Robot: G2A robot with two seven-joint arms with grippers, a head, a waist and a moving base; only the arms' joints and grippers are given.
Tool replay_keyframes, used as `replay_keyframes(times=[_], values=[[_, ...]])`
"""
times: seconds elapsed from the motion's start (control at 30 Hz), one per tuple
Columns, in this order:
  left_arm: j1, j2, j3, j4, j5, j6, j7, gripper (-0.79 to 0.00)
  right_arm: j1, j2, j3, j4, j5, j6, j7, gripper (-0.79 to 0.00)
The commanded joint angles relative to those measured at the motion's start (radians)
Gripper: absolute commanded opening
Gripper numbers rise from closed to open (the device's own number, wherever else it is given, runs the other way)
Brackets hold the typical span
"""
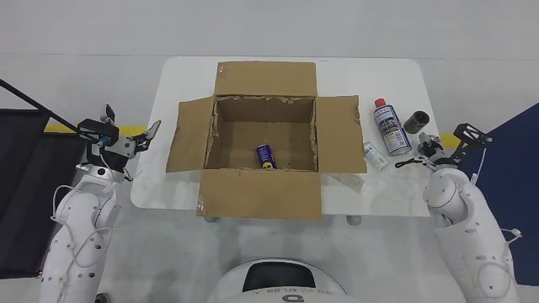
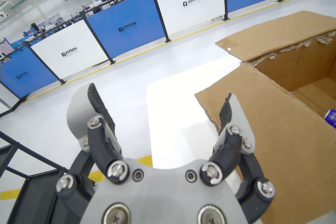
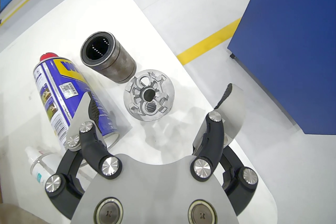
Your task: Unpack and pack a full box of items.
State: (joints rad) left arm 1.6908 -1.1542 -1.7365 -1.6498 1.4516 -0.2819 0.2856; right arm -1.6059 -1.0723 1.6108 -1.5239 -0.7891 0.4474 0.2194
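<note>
One open box (image 1: 261, 194) held one blue can (image 1: 264, 155); beside it lay one spray can (image 1: 391, 125), one white bottle (image 1: 376, 155), one cylinder (image 1: 416, 121), one metal disc (image 3: 148, 98). Left gripper (image 2: 160, 91), right gripper (image 3: 158, 92): both spread, empty.

White desk (image 1: 379, 76) dead center, dark rack (image 1: 25, 185) at 9 o'clock, blue panel (image 1: 522, 185) at 3 o'clock, yellow floor tape (image 1: 57, 124) by both.
</note>
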Motion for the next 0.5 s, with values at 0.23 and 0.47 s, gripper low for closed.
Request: replay_keyframes(times=[0.23, 0.47], values=[[0.0, 0.0, 0.0, 0.0, 0.0, 0.0, 0.0, 0.0, 0.052, -0.008, -0.027, 0.048, -0.054, 0.021, 0.041, -0.117], [0.0, 0.0, 0.0, 0.0, 0.0, 0.0, 0.0, 0.0, 0.08, -0.015, -0.032, 0.077, -0.067, 0.037, 0.052, -0.409]])
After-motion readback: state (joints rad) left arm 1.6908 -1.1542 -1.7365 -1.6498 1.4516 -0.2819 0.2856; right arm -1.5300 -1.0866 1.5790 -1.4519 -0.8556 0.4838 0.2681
